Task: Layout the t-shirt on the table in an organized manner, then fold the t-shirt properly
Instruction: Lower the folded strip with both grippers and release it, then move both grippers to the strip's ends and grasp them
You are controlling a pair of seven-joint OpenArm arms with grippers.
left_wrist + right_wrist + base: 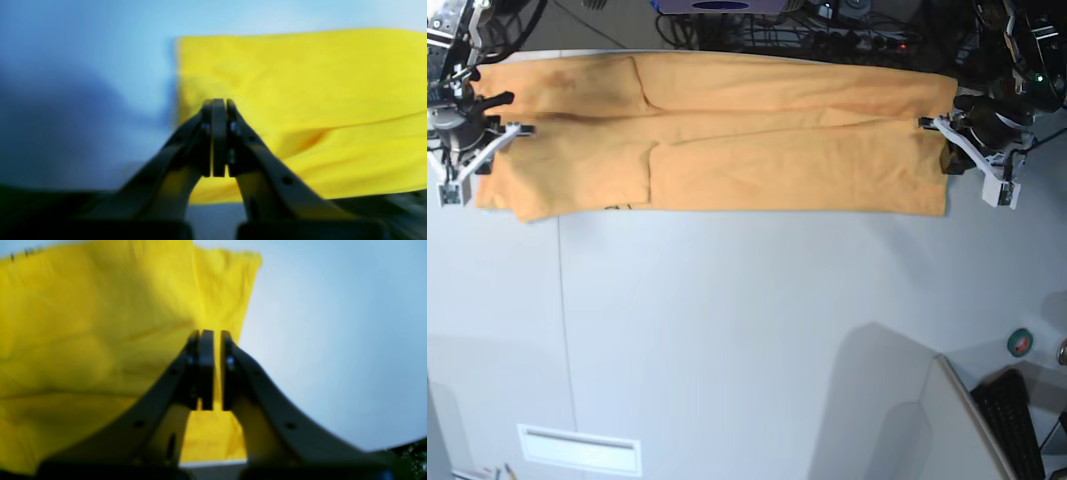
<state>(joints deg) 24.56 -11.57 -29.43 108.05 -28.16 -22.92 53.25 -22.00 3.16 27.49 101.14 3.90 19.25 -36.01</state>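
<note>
Orange-yellow cotton, the short-sleeved t-shirt [727,135] lies as a long flat band across the far part of the wide white-grey table [747,340], one end at each arm, likely so its edges can be lined up for folding. The left claw [219,101] sits at one end with its jaws pressed together; whether cloth is pinched between them I cannot tell. The right claw [210,333] is closed too, a sliver of yellow fabric showing between its jaws.
</note>
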